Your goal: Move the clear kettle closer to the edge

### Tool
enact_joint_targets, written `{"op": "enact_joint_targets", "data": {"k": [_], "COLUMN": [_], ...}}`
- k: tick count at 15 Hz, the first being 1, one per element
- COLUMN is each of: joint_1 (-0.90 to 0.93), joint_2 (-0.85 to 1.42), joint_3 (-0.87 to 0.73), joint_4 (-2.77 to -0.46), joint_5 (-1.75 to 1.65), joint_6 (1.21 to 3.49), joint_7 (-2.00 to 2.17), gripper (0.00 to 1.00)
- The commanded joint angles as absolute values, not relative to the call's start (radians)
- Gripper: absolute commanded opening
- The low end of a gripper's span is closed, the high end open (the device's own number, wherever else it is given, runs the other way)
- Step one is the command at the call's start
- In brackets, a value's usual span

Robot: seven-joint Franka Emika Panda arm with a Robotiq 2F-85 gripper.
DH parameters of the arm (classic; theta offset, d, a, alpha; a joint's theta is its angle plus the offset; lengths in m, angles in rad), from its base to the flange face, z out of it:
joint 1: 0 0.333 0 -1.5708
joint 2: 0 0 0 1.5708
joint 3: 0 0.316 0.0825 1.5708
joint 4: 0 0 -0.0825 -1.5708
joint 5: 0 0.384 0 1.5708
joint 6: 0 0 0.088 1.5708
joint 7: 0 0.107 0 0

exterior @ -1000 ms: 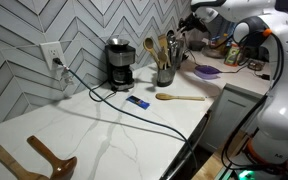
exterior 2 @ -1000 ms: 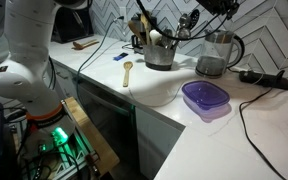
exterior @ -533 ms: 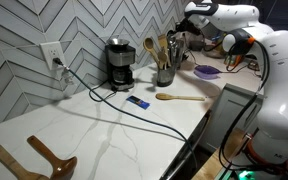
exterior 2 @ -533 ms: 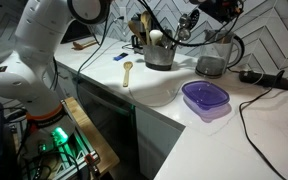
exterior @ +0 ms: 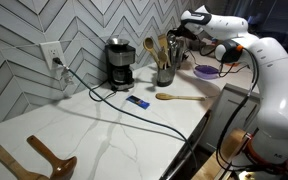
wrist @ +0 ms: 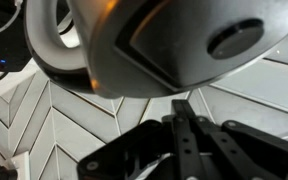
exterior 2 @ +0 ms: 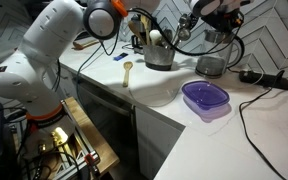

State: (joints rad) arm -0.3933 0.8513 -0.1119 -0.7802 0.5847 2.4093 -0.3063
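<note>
Barely begun: the kettle (exterior 2: pixel 216 52) stands at the back of the bench (exterior 2: pixel 259 130), 12 o'clock of the purple tub (exterior 2: pixel 204 98) and well off the edge (exterior: pixel 198 126), gripper (exterior 2: pixel 212 24) hovering just over its lid (spread or pressed together, I cannot tell), so grasping and pulling remain.

Clear kettle (exterior 2: pixel 214 58) upright, well back from edge (exterior: pixel 198 124).
</note>
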Motion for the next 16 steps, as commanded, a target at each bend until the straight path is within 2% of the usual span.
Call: {"op": "enact_joint_targets", "data": {"k": [1, 6, 16], "joint_1": [-0.393, -0.365, -0.358], "joint_2": [0.905, 0.882, 0.866], "joint_3": [-0.153, -0.251, -0.313], "joint_4": [-0.711, -0.731, -0.662], "joint_5": [0.541, 0.435, 0.336], "joint_6": [2.371, 2.238, 1.834], "joint_7": [-0.254, -0.103, -0.014], "gripper": [0.0, 0.0, 0.0]}}
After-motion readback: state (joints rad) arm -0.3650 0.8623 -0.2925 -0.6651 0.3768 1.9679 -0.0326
